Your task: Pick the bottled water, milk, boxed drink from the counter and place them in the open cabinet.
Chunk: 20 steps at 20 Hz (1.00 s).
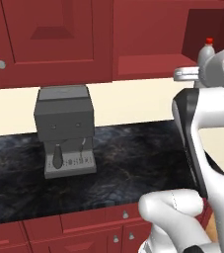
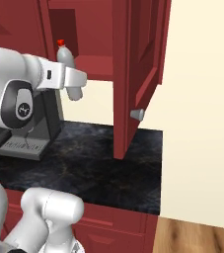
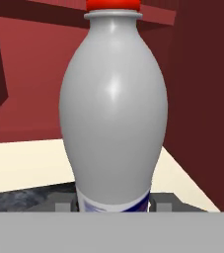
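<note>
My gripper (image 2: 70, 74) is shut on the bottled water (image 2: 65, 55), a whitish bottle with a red cap, held upright and well above the counter (image 2: 93, 163). The bottle stands just in front of the open cabinet's bare shelf (image 2: 97, 64). In the hand view the bottled water (image 3: 113, 113) looms close, its blue label low between my fingertips (image 3: 66, 205), with the dark red recess behind it. From the left base view the bottle's top (image 1: 208, 49) peeks over my arm beside the shelf (image 1: 148, 64). The milk and the boxed drink are out of view.
A grey coffee machine (image 1: 64, 128) stands on the black counter (image 1: 128, 163), left of my arm. The cabinet's open door (image 2: 133, 74) hangs out over the counter to the right of the bottle, knob low on it. Closed red wall cabinets (image 1: 54, 39) lie to the left.
</note>
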{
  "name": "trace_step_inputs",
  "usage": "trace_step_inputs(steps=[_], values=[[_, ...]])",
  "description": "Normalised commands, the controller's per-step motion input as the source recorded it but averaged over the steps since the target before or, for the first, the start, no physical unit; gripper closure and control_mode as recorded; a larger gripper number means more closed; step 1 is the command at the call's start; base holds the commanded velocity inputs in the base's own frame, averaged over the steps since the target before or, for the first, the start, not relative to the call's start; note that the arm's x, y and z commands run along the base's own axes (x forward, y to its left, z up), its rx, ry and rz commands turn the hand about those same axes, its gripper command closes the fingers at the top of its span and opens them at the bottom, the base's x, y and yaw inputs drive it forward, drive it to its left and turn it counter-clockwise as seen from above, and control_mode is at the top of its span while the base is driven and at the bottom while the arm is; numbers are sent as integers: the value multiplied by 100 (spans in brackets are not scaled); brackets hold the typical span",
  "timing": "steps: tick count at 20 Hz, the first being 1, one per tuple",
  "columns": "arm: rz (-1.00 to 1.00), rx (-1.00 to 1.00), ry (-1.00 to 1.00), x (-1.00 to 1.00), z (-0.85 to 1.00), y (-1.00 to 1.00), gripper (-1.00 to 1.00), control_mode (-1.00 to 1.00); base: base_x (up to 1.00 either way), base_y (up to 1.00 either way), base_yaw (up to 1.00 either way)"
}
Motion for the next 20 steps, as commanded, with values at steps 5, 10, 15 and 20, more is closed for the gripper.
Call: trace_step_inputs(steps=[5, 10, 15, 20], values=[[-4, -1, 0, 43, 16, -22, 100, -100, 0, 0, 0], [-4, 0, 0, 51, 15, -21, 100, -100, 0, 0, 0], [-4, -2, 0, 52, 5, -20, 100, -100, 0, 0, 0], [-4, -3, -1, 51, 1, -22, 100, -100, 0, 0, 0]])
